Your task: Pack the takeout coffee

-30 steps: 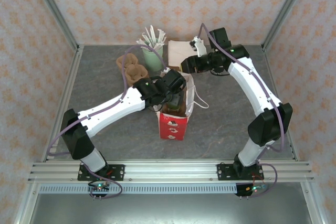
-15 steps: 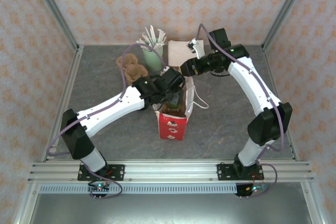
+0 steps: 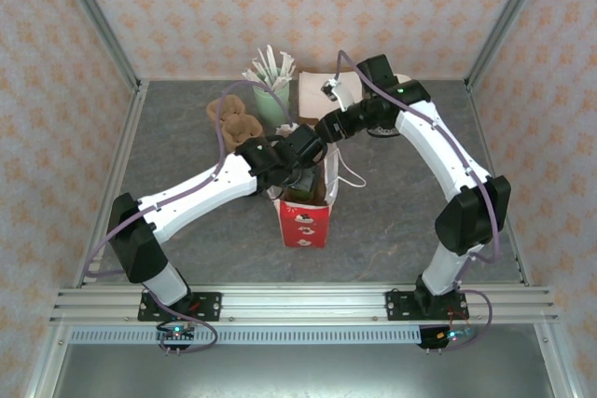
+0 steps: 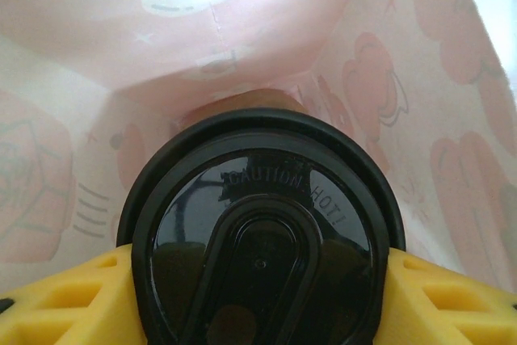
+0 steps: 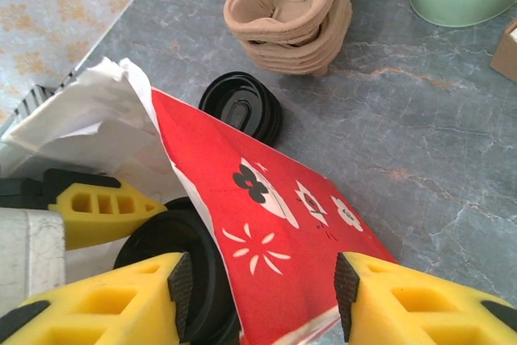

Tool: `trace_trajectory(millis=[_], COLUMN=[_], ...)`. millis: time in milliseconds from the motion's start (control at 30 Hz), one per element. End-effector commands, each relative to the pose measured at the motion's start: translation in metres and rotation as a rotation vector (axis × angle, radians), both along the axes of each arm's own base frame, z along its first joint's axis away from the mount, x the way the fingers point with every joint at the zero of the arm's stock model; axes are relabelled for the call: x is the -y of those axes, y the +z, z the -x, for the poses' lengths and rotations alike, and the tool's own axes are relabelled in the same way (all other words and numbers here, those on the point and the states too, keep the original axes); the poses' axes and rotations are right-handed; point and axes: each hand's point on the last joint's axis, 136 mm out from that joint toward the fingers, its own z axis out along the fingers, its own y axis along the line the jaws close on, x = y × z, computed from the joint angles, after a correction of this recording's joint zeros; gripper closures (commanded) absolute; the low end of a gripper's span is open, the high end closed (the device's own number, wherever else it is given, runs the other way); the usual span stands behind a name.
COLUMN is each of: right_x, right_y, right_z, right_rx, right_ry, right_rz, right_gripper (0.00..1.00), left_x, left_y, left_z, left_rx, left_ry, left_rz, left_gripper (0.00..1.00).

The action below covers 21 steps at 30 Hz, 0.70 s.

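My left arm [image 3: 196, 188] goes from its base at the near left across toward the middle of the table, and the wrist is bent downward. My left gripper [image 3: 303, 154] points down, and its yellow fingers [image 4: 65, 296] press on both sides of the takeout coffee [image 4: 258, 224]. My right arm [image 3: 438, 142] rises from the near right, folds at the elbow and extends to the left. My right gripper [image 5: 260, 292] is tilted down, just beside the left one, with the jaws wide apart.
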Motion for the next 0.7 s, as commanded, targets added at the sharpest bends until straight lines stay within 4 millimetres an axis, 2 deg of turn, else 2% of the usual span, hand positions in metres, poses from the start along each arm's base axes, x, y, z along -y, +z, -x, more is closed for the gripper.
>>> trace_trajectory(millis=[0, 167, 200, 400, 667], right_x=[-0.002, -0.001, 0.001, 0.006, 0.017], right_y=[-0.006, -0.004, -0.004, 0.006, 0.036], right_z=[0.004, 0.006, 0.005, -0.001, 0.002], right_rx=[0.021, 0.025, 0.031, 0.062, 0.137], right_ry=[0.02, 0.018, 0.006, -0.088, -0.297], right_rz=[0.063, 0.074, 0.082, 0.061, -0.003], right_gripper=[0.52, 0.77, 0.79, 0.91, 0.95], left_x=[0.004, 0.002, 0.001, -0.003, -0.007], left_y=[0.026, 0.027, 0.027, 0.027, 0.028], left_z=[-0.006, -0.007, -0.008, -0.009, -0.01], left_rx=[0.072, 0.077, 0.079, 0.079, 0.099], left_ry=[0.001, 0.008, 0.01, 0.028, 0.072], left_rz=[0.075, 0.076, 0.077, 0.081, 0.102], left_gripper=[0.47, 0.47, 0.47, 0.47, 0.47])
